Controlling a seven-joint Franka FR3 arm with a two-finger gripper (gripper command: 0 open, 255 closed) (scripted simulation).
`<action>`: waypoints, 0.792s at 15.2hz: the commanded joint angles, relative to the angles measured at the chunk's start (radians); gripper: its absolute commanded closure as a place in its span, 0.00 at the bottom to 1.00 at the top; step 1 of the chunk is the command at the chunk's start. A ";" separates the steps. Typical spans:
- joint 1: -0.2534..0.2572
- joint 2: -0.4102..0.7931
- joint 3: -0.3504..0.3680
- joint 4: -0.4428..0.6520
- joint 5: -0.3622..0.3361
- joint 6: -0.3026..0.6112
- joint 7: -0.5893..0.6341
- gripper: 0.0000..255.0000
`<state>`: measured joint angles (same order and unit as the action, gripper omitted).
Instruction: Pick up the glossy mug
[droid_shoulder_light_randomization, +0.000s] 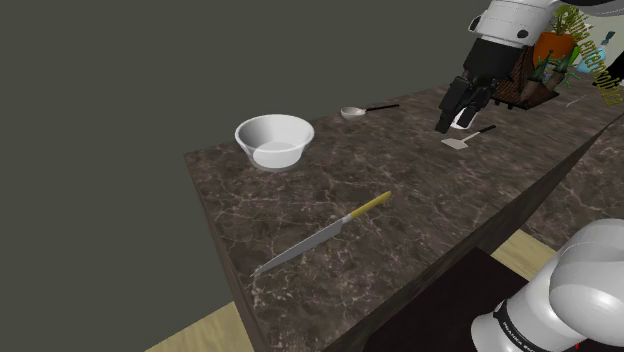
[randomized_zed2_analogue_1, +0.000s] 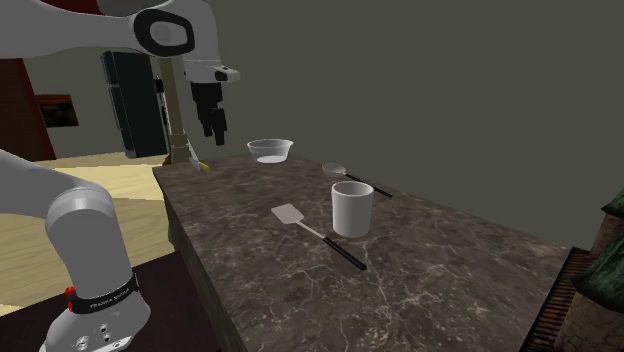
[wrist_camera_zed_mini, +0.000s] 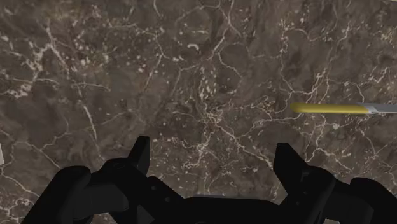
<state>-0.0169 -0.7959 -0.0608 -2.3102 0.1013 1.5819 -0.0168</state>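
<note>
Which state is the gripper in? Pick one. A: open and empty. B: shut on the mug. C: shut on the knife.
A: the gripper has its fingers apart over the counter, and the mug stands free on it.

The mug (randomized_zed2_analogue_1: 352, 208) is a plain pale grey-white cylinder with a slight shine, standing upright with its open mouth up on the dark marbled desk (randomized_zed2_analogue_1: 450, 262), just beside a spatula (randomized_zed2_analogue_1: 318, 234) and near a spoon (randomized_zed2_analogue_1: 356, 181).
</note>
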 joint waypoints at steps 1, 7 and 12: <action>0.000 0.000 0.000 0.000 0.000 0.000 0.000 0.00; -0.032 0.089 -0.123 0.039 -0.084 0.035 -0.147 0.00; -0.050 0.190 -0.224 0.102 -0.135 0.067 -0.269 0.00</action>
<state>-0.0656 -0.6419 -0.2619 -2.2368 -0.0253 1.6421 -0.2577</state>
